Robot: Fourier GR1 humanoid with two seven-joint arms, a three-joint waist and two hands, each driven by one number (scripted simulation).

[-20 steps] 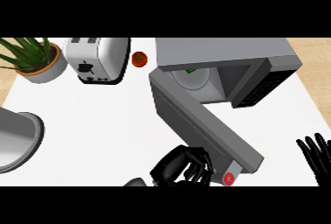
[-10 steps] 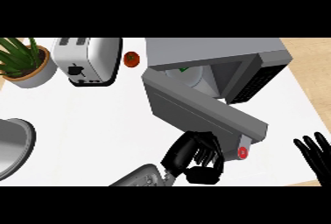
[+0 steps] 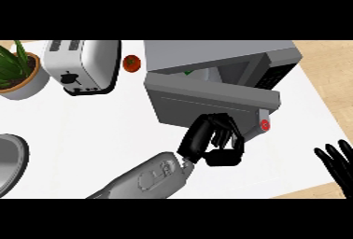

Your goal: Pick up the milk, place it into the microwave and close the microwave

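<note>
**Left hand at the half-shut microwave door**

Counter (image 3: 82, 140): white, fills most of the view; wood floor shows past its right edge.

Microwave (image 3: 221, 56): grey box at top centre, top face toward the camera. Door (image 3: 207, 100) swung most of the way across the opening, so the inside is nearly all hidden. Only a narrow slice of the cavity shows above the door, with a small green mark in it. Milk: cannot be made out anywhere; if inside, the door covers it. Dark control panel on the microwave's right side, seen at a slant. Red button (image 3: 264, 124) on the door's right end.

Left forearm comes up from the lower edge, grey. Left hand (image 3: 210, 140) black, fingers curled, lying against the door's lower front edge; what the fingers close on, if anything, is hard to tell, nothing seen within them.

Toaster (image 3: 82, 65): white, upper left, just beside the microwave. Round metal object: grey, dark-edged base, cut off at left edge. Plant (image 3: 21, 70): potted, cut off upper left. Tomato (image 3: 131, 62): small, red, between toaster and microwave.

Right hand (image 3: 339, 163): lower right edge, partly cut off, fingers straight and spread, upright, resting.
</note>
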